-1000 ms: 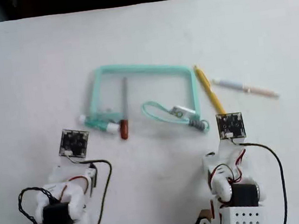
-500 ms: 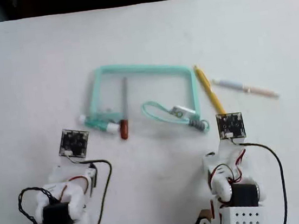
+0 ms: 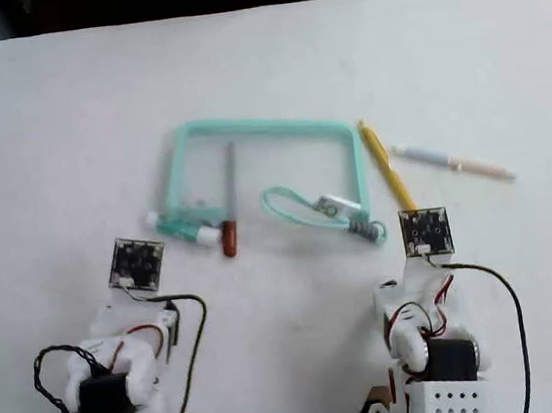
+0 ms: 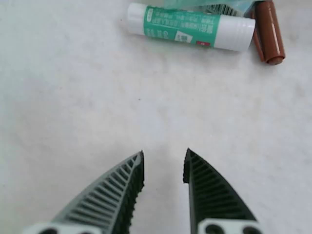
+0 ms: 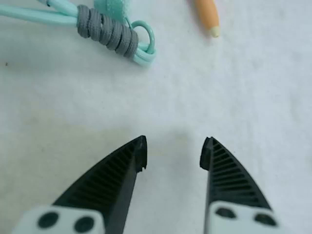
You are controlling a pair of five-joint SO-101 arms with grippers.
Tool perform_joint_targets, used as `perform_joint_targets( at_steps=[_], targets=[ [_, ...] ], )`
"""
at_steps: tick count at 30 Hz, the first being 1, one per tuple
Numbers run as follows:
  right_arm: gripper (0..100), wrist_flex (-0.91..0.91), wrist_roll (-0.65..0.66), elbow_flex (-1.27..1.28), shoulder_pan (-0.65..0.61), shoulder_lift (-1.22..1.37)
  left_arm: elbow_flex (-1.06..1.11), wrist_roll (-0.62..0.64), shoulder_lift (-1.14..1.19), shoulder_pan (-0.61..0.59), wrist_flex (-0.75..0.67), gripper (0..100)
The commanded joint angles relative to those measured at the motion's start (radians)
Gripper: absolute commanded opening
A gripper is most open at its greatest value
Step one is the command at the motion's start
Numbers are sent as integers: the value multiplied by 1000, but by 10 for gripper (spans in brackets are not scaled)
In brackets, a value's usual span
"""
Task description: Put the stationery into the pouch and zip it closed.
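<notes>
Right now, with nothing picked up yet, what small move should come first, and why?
Probably ease the left arm's fingers forward to the glue stick. They are open and empty, and the glue stick lies on the table just ahead, by the pouch's near corner, next to a brown-capped pen.

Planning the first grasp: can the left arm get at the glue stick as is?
Probably yes. The left gripper is open, with bare table between it and the glue stick. The brown-capped pen lies close by one end, so a mid-body grasp looks safest.
</notes>
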Motion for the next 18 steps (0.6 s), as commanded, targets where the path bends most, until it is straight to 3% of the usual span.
perform_joint_targets(
  at_steps=[1,10,18],
  targets=[
    [188,2,3,9,4,-10,-3,6,10,2,6,151],
    [191,2,6,9,-90,-10,-3,6,10,2,6,151],
    [259,1,5,9,-97,-10,-3,6,10,2,6,151]
  ],
)
